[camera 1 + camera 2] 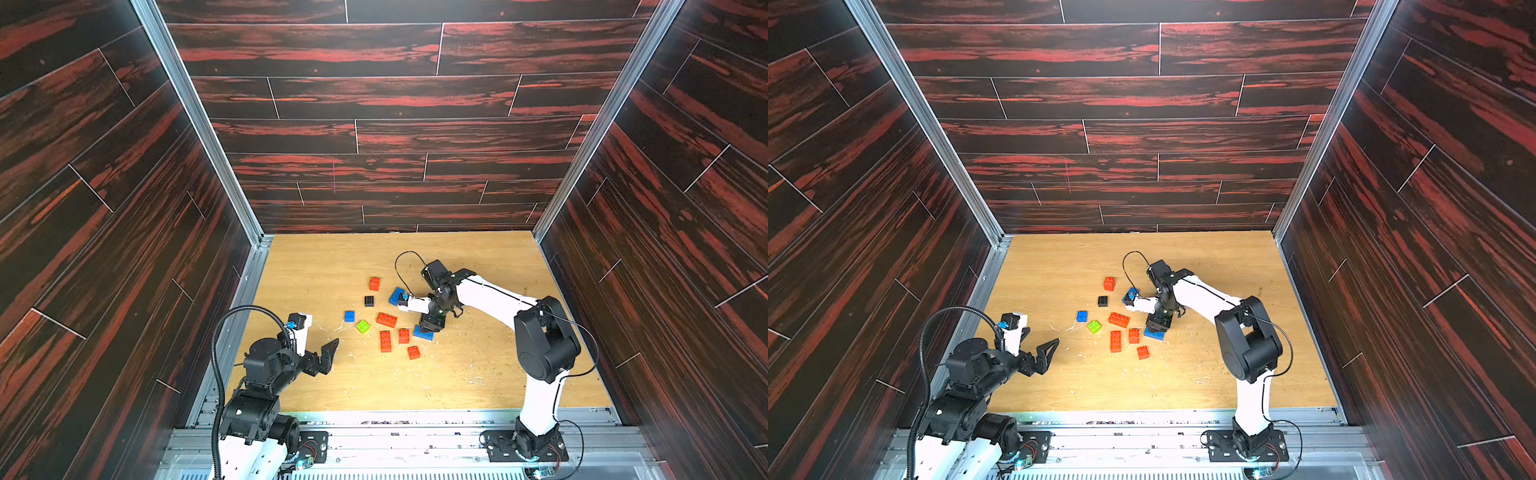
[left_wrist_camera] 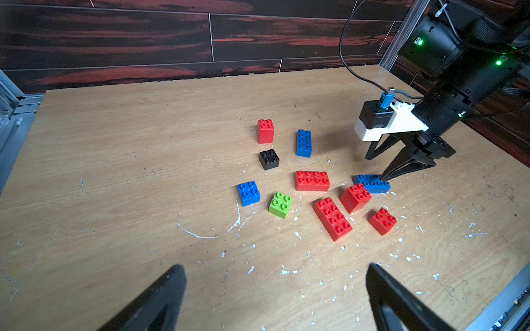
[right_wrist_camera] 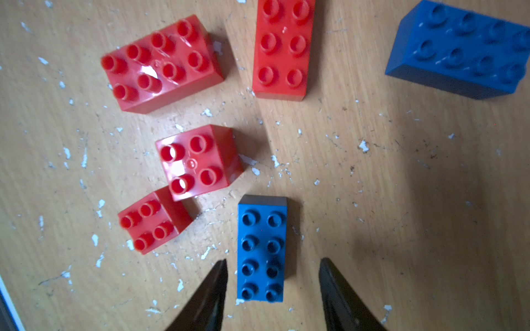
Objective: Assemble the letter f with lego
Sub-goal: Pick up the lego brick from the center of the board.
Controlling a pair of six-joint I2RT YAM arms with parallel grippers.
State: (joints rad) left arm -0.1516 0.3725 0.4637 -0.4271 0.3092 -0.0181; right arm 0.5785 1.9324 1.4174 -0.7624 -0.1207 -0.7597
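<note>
Right jaws: part open, tips down near the tabletop, straddling one end of a thin blue brick. A gap shows on each side and nothing is gripped. A square red brick lies near that brick, ahead of the jaws. Left jaws: spread wide, empty, well apart from the lego, which lies loose and unassembled ahead of them.
</note>
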